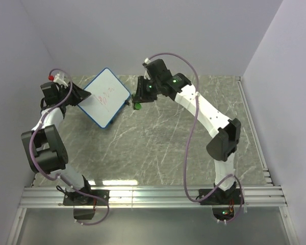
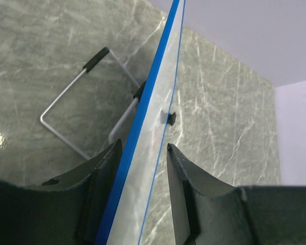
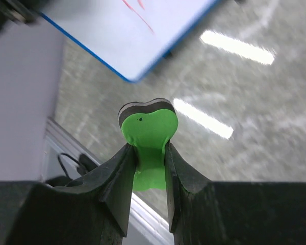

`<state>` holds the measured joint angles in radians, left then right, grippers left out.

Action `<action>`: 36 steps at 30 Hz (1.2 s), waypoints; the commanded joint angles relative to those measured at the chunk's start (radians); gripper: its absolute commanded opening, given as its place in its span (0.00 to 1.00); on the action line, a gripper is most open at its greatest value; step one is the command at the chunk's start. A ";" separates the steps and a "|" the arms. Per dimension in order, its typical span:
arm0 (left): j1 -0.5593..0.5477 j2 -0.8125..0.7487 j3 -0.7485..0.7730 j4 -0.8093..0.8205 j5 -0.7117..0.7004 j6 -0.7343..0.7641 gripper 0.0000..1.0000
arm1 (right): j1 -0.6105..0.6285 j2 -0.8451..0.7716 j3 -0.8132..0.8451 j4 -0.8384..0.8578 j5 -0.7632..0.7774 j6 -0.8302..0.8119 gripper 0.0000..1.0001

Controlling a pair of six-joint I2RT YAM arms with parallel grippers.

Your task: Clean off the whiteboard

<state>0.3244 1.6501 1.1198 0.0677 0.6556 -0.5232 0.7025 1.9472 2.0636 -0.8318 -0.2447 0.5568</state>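
In the top view, the left arm [image 1: 43, 148] folds at the lower left and reaches up to the upper left. There the left gripper [image 1: 80, 97] straddles the left edge of the whiteboard [image 1: 106, 94], which carries red marks [image 1: 107, 98]. The right arm [image 1: 209, 115] stretches from the lower right to upper centre. The right gripper [image 1: 137, 100] pinches a green eraser [image 1: 137, 106] just beside the board's right corner. Below lies a marbled counter [image 1: 158, 148] between pale walls [image 1: 194, 30].

In the left wrist view, the fingers [image 2: 181, 173] stand on either side of the blue-framed board, seen edge-on. A wire stand [image 2: 64, 94] shows at centre left.

In the right wrist view, the jaws are closed on the eraser at lower centre, with the board at the upper left.
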 commanded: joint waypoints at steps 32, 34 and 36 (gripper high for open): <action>-0.033 -0.168 -0.127 -0.146 -0.094 0.103 0.00 | 0.060 -0.062 -0.121 0.128 0.026 -0.018 0.00; -0.033 -0.182 -0.136 -0.164 -0.144 0.092 0.00 | 0.060 0.004 -0.025 0.166 -0.034 -0.008 0.00; -0.035 -0.200 -0.146 -0.178 -0.171 0.078 0.00 | 0.057 0.128 0.137 0.210 -0.100 0.018 0.00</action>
<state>0.2852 1.4921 0.9627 -0.0269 0.6312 -0.4721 0.7551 1.9659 2.0285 -0.7353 -0.2523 0.5594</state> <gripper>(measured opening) 0.056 0.343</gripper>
